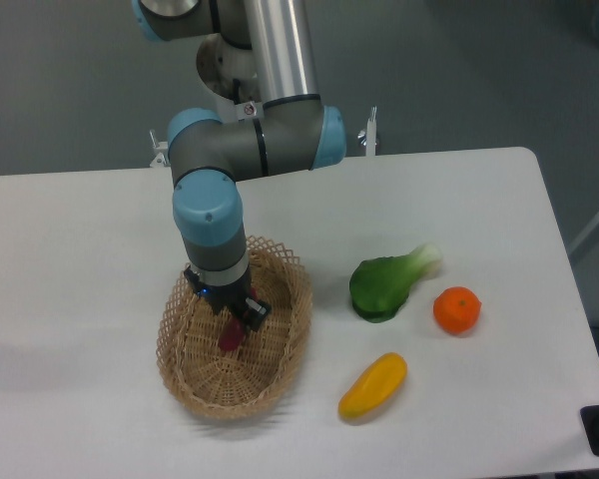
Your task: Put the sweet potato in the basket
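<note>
No legible brand, label or writing anywhere. Counted on the white surface (100,239): one oval light-tan woven wicker basket (280,374), one green leafy bok choy (384,284), one round orange (456,309), one oblong yellow-orange fruit (372,386). Inside the basket: one slim magenta-red sweet potato (231,334), tilted, directly beneath the black two-finger gripper (242,317). Jaws touching its upper end; clenched or released, cannot tell.

Silver arm tube (280,45), grey joints, light-blue caps (206,205), black fingers (252,311)
</note>
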You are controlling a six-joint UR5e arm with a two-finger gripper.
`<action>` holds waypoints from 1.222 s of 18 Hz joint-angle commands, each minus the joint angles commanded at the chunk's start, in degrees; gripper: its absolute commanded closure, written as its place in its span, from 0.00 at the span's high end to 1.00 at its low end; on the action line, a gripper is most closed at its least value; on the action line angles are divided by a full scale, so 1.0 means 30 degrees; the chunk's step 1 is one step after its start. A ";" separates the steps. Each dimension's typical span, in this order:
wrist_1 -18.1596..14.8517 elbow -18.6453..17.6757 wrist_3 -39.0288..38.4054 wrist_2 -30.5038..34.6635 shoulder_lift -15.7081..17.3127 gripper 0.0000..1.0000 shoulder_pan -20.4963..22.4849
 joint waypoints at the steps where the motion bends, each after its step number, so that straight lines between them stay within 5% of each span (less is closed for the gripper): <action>1: 0.0029 0.0059 0.0000 0.0000 0.0117 1.00 0.0029; 5: 0.0175 0.1023 -0.0117 0.0000 0.0557 1.00 0.0963; 12: 0.0030 0.4420 0.0321 -0.0146 0.1203 1.00 0.3512; 18: -0.3891 0.7203 0.4152 -0.0905 0.1144 1.00 0.6411; 22: -0.4540 0.7706 0.8516 -0.1084 0.1173 1.00 0.7965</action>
